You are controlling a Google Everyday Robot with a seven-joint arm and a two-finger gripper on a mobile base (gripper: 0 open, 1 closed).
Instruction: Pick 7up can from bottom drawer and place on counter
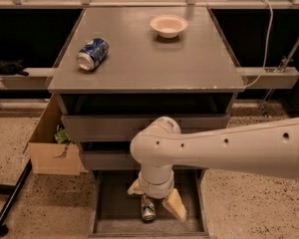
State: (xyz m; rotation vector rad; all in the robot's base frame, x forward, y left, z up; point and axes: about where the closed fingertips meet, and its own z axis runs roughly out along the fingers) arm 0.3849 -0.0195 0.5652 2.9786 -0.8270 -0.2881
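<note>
Gripper (154,201) low over the open bottom drawer (114,205), fingers apart astride the 7up can (148,209).

White arm (224,146) reaches in from the right and bends down in front of the cabinet; the two pale fingers (175,204) stand spread, one on each side of the can's upper end, and contact with it cannot be told; the can lies on the drawer floor near the middle, its lower end toward the drawer front; counter (154,63) above carries a blue-and-white can (92,54) on its side at the left and a pale bowl (168,25) near the back; a cardboard box (52,151) sits on the floor to the cabinet's left.
</note>
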